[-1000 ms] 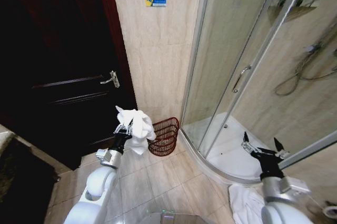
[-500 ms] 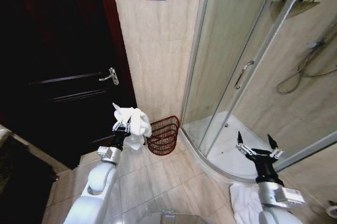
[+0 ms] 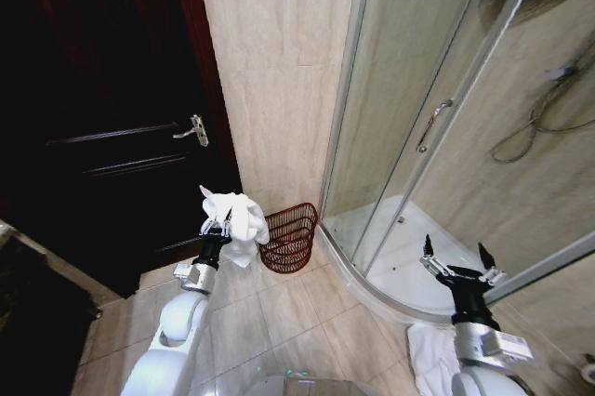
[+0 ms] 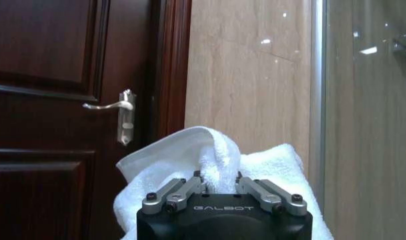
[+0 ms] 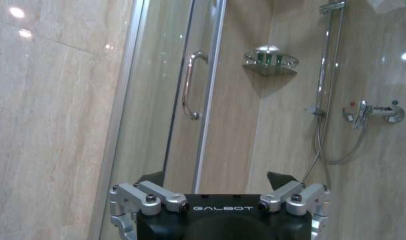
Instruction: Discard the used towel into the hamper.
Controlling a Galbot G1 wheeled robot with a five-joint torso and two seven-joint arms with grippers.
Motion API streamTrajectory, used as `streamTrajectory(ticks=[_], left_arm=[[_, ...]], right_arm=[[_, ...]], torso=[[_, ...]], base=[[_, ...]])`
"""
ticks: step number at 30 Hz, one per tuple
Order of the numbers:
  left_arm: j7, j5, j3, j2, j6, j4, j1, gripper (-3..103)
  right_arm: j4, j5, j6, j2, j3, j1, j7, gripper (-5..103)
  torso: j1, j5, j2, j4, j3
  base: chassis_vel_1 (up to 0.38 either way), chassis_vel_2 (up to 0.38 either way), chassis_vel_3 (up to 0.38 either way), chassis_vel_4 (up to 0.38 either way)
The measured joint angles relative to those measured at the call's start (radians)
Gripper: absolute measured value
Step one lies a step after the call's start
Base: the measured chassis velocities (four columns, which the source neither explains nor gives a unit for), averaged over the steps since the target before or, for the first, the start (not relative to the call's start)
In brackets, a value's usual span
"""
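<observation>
A white towel [image 3: 236, 223] hangs bunched from my left gripper [image 3: 221, 222], which is shut on it, raised just left of the hamper [image 3: 289, 239]. The hamper is a small round reddish-brown wire basket standing on the floor against the beige wall. In the left wrist view the towel [image 4: 209, 165] bulges up between the shut fingers [image 4: 183, 189], with the dark door behind. My right gripper [image 3: 459, 265] is held open, low on the right in front of the shower, holding nothing; in its own view the fingers [image 5: 149, 181] stand wide apart.
A dark wooden door [image 3: 112, 136] with a metal handle [image 3: 194, 130] stands at left. A curved glass shower enclosure [image 3: 418, 154] with a white tray fills the right. Another white cloth [image 3: 429, 355] lies on the tiled floor by my right arm.
The whole view has shifted slightly as the camera moved. My left gripper with the towel has stayed close beside the hamper, and the right gripper is still open.
</observation>
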Motion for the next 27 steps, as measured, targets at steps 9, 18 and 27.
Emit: streamTrajectory(ticks=[9,18,27], left_arm=[[-0.01,0.02,-0.014,-0.009,-0.015,-0.027,0.026,15],[-0.019,0.033,-0.022,-0.016,-0.014,-0.078,0.062,15],[-0.017,0.046,-0.01,-0.024,-0.017,-0.08,0.055,15]], right_arm=[[0.025,0.013,-0.014,-0.001,0.013,0.013,0.004,100],[0.021,0.036,0.004,-0.001,0.012,0.006,0.006,100],[0.021,0.042,0.044,-0.002,0.024,-0.028,0.017,100]], torso=[[-0.021,-0.0001,-0.046,0.0001,-0.025],[-0.036,0.0,-0.079,0.0002,-0.043],[-0.051,0.0,-0.113,0.0,-0.062]], base=[[0.0,0.0,0.0,0.0],[0.0,0.0,0.0,0.0],[0.0,0.0,0.0,0.0]])
